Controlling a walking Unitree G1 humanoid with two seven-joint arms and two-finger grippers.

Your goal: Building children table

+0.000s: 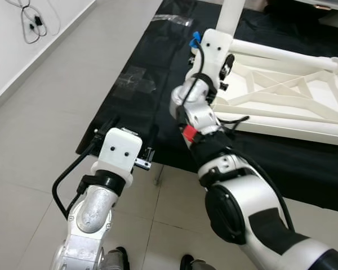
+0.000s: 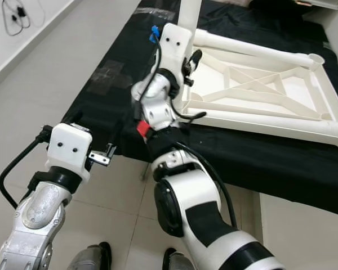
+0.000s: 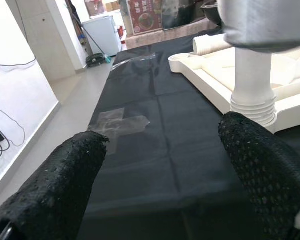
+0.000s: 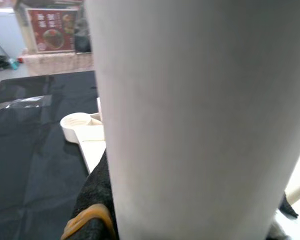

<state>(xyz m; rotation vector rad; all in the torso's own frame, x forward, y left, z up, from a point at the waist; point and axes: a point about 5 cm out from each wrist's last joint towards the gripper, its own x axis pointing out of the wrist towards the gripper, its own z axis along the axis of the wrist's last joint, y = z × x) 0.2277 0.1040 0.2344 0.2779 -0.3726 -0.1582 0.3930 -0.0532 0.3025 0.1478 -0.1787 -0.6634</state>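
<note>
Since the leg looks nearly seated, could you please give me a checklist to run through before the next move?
1. White table leg stands upright in the corner socket of the upturned tabletop: ok.
2. Right gripper is at the leg, which is close against its wrist camera: ok; firmness of grip: cannot tell.
3. Leg thread fully home; ridges show above the socket: not ok.
4. Left gripper open, fingers apart over the black mat, holding nothing: ok.
5. Tabletop lies flat on the mat: ok.
6. Opposite corner socket has no leg yet: not ok.
</note>
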